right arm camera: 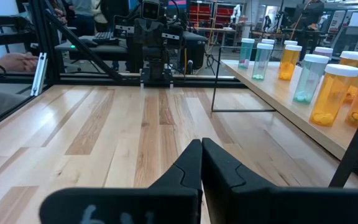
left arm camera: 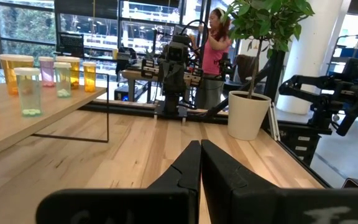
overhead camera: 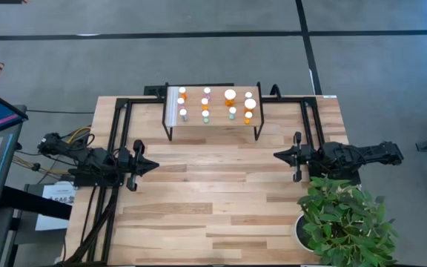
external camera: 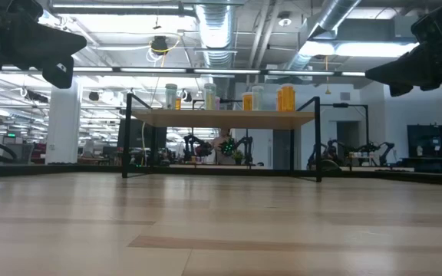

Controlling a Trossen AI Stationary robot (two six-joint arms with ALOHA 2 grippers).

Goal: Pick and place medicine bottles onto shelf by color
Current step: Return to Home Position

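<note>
Several medicine bottles [overhead camera: 215, 104] with white caps and orange, pink or pale green bodies stand upright on the shelf [overhead camera: 213, 127], a small wooden platform on black legs at the table's far middle. The low view shows the bottles [external camera: 285, 98] in a row on the shelf top [external camera: 225, 117]. My left gripper [overhead camera: 154, 165] is shut at the table's left edge and points level toward the right. My right gripper [overhead camera: 276, 155] is shut at the right edge and points toward the left. Both are well short of the shelf and hold nothing.
A potted plant [overhead camera: 345, 215] in a white pot stands at the table's near right corner, close under my right arm. Black frame bars [overhead camera: 117, 119] run along the far left and far right of the table. Bare wooden tabletop [overhead camera: 213, 193] lies between the grippers.
</note>
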